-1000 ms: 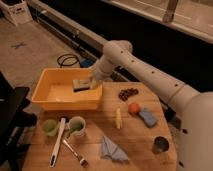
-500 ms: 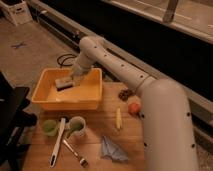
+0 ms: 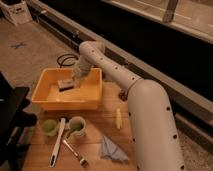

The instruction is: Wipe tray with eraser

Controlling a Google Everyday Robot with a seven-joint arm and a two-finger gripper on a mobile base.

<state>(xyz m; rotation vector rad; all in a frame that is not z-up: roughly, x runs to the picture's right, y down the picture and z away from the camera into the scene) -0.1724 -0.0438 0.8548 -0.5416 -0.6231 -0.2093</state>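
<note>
Tool clenched on the eraser inside the tray
The eraser sticks out at the tool's tip, low over the tray's floor near its back wall.

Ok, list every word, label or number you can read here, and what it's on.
No text can be read.
On the white box, any marks are too blurred to read.
The tray, the eraser and the gripper holding it inside the tray show no lettering.
</note>
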